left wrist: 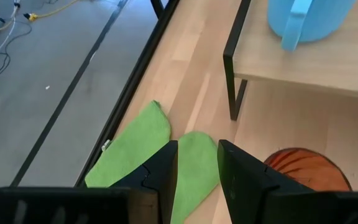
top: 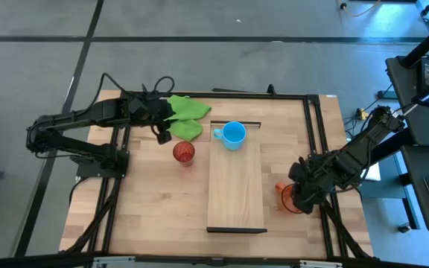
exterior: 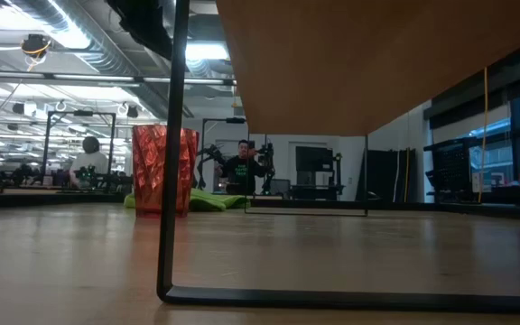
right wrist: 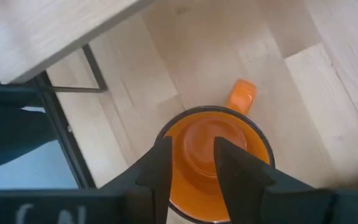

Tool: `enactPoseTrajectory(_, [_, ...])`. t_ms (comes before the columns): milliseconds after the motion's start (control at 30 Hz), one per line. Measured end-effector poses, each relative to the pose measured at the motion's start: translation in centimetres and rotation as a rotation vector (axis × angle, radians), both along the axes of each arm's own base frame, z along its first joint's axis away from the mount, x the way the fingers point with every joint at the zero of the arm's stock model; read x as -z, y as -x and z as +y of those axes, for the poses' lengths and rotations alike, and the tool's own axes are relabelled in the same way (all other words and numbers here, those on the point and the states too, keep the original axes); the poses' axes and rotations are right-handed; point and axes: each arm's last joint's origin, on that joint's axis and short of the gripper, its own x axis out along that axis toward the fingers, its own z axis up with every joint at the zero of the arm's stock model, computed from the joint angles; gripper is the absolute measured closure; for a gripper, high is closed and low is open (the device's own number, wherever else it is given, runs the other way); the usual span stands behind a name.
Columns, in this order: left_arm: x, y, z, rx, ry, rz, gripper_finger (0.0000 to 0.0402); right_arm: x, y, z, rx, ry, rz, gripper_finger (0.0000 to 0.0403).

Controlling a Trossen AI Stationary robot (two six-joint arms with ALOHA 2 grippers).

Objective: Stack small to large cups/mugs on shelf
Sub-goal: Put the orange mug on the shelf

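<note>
The light-blue mug (top: 234,135) stands upright on the far end of the pale shelf (top: 236,193). The ribbed red cup (top: 184,152) stands on the tabletop left of the shelf. The orange mug (top: 285,199) sits upright on the table right of the shelf, handle (right wrist: 241,96) toward the far left. My right gripper (right wrist: 191,152) hangs directly over its mouth, open, pointing down. My left gripper (left wrist: 197,165) is open by a narrow gap above the table near the green cloth (left wrist: 142,149); the red cup (left wrist: 303,168) is just beside it. My right gripper comes at the orange mug from above. One finger (right wrist: 160,155) stands over the rim (right wrist: 173,127) and the other (right wrist: 229,158) over the hollow. I cannot tell whether either touches the mug, which rests on the table.
The shelf stands on dark metal end bars (left wrist: 232,68), with its board raised above the tabletop (exterior: 260,262). The table's black frame runs along its edges (top: 315,134). The green cloth (top: 187,115) lies at the far left. People and equipment show in the room beyond.
</note>
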Motion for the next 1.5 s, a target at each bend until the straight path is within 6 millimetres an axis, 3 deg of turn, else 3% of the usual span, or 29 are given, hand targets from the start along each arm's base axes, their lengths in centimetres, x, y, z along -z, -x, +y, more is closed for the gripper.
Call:
enactPoseTrajectory(367, [0.1, 0.1, 0.0, 0.0, 0.002, 0.008, 0.0294, -1.1, -1.6, 1.4, 0.052, -0.188, -0.176, 0.0282])
enactPoseTrajectory(533, [0.1, 0.1, 0.0, 0.001, 0.002, 0.009, 0.0294, -0.9, -2.0, 1.7, 0.055, -0.182, -0.179, 0.0282])
enactPoseTrajectory(633, [0.1, 0.0, 0.0, 0.001, 0.002, 0.008, 0.0294, -0.4, -1.9, 1.7, 0.067, -0.165, -0.124, 0.0282])
enactPoseTrajectory(767, [0.1, 0.1, 0.0, 0.0, 0.002, 0.009, 0.0294, 1.1, -0.7, 0.3, 0.301, -0.082, 0.137, 0.0287])
enactPoseTrajectory(933, [0.1, 0.1, 0.0, 0.0, 0.002, 0.009, 0.0294, 1.4, 0.8, -0.7, 0.382, 0.014, 0.283, 0.0293])
enactPoseTrajectory(1100, [0.1, 0.1, 0.0, 0.0, 0.002, 0.009, 0.0294, 1.8, 1.1, -0.8, 0.397, -0.007, 0.36, 0.029])
enactPoseTrajectory(1333, [0.1, 0.1, 0.0, 0.0, 0.002, 0.009, 0.0294, 4.5, 1.0, -0.3, 0.428, -0.088, 0.43, 0.0234])
enactPoseTrajectory(1500, [0.1, 0.1, 0.0, 0.0, 0.002, 0.009, 0.0294, 5.9, 1.2, -0.7, 0.446, -0.032, 0.41, 0.0192])
